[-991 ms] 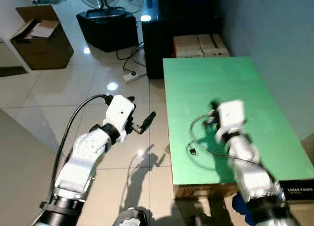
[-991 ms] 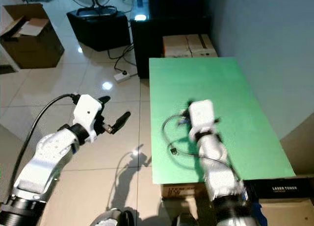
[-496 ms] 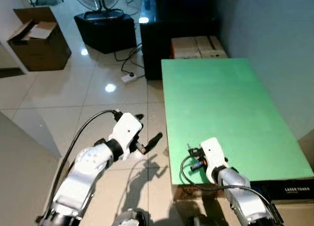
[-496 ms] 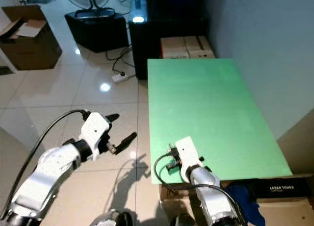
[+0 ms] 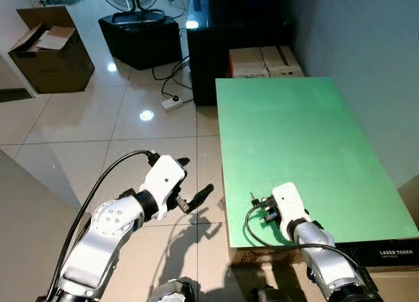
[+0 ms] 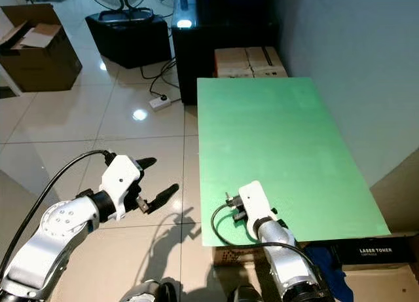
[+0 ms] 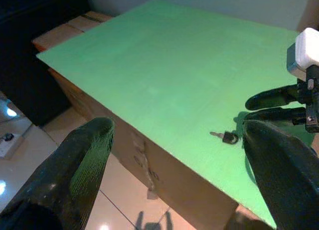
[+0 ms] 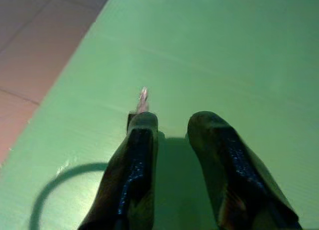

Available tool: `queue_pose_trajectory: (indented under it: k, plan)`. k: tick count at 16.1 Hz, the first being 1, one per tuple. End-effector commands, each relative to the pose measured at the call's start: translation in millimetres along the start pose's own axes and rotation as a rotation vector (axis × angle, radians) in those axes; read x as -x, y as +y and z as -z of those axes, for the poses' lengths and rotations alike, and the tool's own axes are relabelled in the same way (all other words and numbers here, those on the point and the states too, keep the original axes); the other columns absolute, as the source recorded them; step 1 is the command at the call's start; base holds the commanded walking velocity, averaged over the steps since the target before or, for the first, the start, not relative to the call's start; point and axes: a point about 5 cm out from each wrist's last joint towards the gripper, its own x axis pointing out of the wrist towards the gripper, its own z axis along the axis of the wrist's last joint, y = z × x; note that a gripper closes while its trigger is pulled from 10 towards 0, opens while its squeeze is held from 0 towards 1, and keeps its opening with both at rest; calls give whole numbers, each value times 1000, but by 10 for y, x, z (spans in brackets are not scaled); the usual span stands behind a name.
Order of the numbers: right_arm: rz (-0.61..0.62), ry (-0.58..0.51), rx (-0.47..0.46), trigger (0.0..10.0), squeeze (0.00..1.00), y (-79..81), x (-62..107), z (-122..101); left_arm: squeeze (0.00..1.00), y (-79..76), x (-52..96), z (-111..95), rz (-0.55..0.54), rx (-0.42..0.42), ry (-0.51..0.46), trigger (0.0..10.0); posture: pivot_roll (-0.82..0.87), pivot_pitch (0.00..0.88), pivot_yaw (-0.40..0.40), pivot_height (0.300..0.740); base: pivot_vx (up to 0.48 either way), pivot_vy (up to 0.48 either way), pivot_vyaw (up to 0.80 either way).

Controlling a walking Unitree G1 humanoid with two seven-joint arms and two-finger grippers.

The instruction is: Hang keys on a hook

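A small key with a dark tag [image 7: 227, 137] lies on the green table [image 5: 294, 132], close to its near left corner. My right gripper [image 5: 264, 209] is low over that corner, pointing toward the table's left edge. Its fingers [image 8: 139, 140] stand slightly open with nothing between them, and the key [image 8: 143, 96] lies just past the tip of one finger. My left gripper [image 5: 194, 179] hovers over the tiled floor left of the table, wide open and empty, facing the table.
Cardboard boxes [image 5: 265, 59] and a black cabinet [image 5: 222, 27] stand past the table's far end. On the floor are a black case with a fan [image 5: 141, 37], an open carton [image 5: 49, 50] and a power strip [image 5: 171, 103]. A toner box [image 5: 393, 253] sits at the near right.
My right gripper has pulled back from the middle of the table to its near left corner, beside the key. The left gripper has sunk a little lower and nearer.
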Motion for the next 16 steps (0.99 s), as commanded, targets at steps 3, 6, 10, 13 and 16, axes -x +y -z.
queue_pose_trajectory:
  k: [3,6,10,13,16]
  plan:
    - [-25,33,102,10000,1000,-1,32,122,0,9,66,-37,14,8,1,10000,-7,115,73,740,0,0,0]
    - [-115,-23,-15,10000,1000,-65,46,84,0,21,80,-57,19,6,1,10000,0,119,82,740,0,0,0]
    - [-151,-60,-88,10000,1000,-192,14,41,0,29,99,-73,29,4,7,10000,16,129,100,740,0,0,0]
    - [-183,-32,-81,10000,0,-313,-47,55,0,6,132,-112,84,10,12,10000,34,149,124,740,0,0,0]
    - [-238,-13,-46,10000,0,-350,-84,29,0,-5,170,-112,108,15,23,10000,44,159,126,740,0,0,0]
